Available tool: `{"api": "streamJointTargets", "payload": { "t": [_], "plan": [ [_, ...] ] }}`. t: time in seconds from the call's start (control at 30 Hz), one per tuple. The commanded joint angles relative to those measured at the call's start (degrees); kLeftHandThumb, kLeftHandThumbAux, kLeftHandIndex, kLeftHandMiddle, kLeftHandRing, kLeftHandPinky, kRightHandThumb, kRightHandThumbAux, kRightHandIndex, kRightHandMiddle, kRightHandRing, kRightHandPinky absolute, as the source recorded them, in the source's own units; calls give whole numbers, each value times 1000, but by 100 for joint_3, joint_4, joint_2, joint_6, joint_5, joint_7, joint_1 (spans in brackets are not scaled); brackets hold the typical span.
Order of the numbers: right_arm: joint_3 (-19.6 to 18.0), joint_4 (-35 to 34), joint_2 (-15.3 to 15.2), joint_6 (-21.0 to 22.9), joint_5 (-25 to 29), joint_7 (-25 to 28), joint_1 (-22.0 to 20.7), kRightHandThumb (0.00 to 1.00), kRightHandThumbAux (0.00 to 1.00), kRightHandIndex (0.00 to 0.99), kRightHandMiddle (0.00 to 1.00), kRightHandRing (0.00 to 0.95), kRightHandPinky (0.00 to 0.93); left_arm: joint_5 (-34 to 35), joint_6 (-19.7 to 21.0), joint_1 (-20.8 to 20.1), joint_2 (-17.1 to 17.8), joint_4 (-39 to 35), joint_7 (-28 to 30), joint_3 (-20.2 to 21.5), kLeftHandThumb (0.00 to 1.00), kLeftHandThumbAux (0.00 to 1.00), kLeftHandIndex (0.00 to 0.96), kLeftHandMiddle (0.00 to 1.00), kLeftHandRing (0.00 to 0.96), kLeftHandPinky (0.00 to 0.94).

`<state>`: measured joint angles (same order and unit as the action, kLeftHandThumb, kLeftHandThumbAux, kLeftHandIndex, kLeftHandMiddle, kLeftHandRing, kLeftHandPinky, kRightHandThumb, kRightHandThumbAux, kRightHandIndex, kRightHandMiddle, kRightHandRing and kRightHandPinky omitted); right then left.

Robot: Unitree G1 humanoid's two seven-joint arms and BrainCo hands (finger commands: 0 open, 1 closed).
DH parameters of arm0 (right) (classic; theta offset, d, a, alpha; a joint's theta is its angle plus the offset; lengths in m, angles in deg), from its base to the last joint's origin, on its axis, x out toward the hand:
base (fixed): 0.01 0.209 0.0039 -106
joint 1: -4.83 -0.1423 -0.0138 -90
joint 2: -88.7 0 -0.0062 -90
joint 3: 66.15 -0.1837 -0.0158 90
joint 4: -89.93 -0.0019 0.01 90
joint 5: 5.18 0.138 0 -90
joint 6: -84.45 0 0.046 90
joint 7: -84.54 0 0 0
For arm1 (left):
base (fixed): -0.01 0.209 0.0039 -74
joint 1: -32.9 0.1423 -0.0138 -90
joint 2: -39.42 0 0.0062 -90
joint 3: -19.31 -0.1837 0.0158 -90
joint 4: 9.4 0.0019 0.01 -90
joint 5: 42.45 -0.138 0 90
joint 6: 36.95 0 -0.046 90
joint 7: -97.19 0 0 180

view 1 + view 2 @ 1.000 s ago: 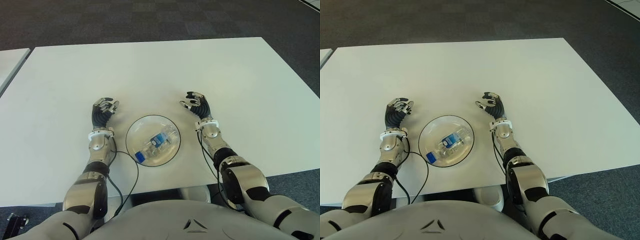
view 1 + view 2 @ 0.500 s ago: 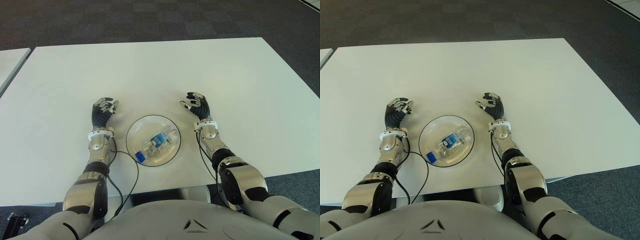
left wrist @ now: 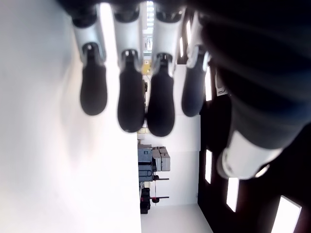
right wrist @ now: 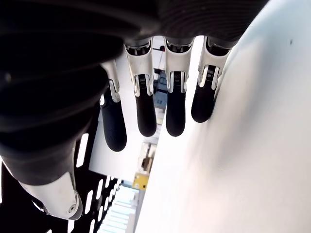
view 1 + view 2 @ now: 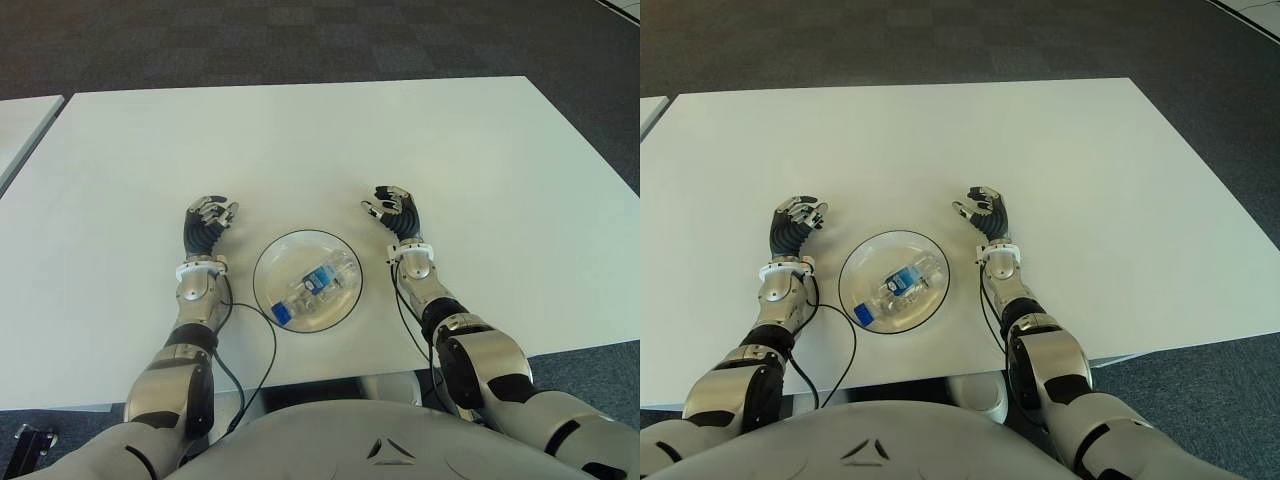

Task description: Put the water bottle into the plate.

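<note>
bottle (image 5: pixel 316 282) lay on its side inside the plate (image 5: pixel 266 263), blue cap toward the table's near edge, label roughly mid-body. plate (clear, round) sat on the table (image 5: pixel 300 140) close to the near edge, about centred betw. the two hands. left hand (image 5: pixel 206 222) showed just left of the plate, not touching it; fingers (image 3: pixel 130 104) loosely apart & relaxed, nothing in them. right hand (image 5: pixel 393 210) showed to the plate's right and a bit farther from the near edge, also apart from it; fingers (image 4: pixel 146 112) spread & slack, holding nothing. a black cable (image 5: pixel 262 330) ran from the left wrist across the table near the plate's near-left rim and over the near edge.
</note>
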<state>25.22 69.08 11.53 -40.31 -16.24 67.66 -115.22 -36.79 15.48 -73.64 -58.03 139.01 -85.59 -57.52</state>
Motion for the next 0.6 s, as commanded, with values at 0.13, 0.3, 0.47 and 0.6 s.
{"api": "streamJointTargets", "payload": {
  "t": [0.13, 0.3, 0.47, 0.6],
  "plan": [
    [-38, 234, 68, 276, 26, 32, 145, 701, 733, 423, 500, 532, 539, 12, 271, 206, 41, 98, 38, 38, 710, 713, 435, 642, 617, 602],
    [-46, 261, 91, 282, 24, 14, 140, 701, 733, 423, 508, 533, 531, 28, 314, 202, 70, 86, 46, 49, 710, 713, 435, 641, 616, 599],
    [-123, 296, 129, 329, 100, 9, 142, 702, 733, 424, 508, 528, 532, -64, 75, 211, 115, 130, 39, 0, 710, 713, 436, 646, 624, 612],
    [-185, 308, 159, 321, 150, 3, 147, 702, 733, 424, 507, 525, 530, -117, 12, 206, 151, 173, 26, -36, 710, 713, 436, 639, 618, 601]
  ]
}}
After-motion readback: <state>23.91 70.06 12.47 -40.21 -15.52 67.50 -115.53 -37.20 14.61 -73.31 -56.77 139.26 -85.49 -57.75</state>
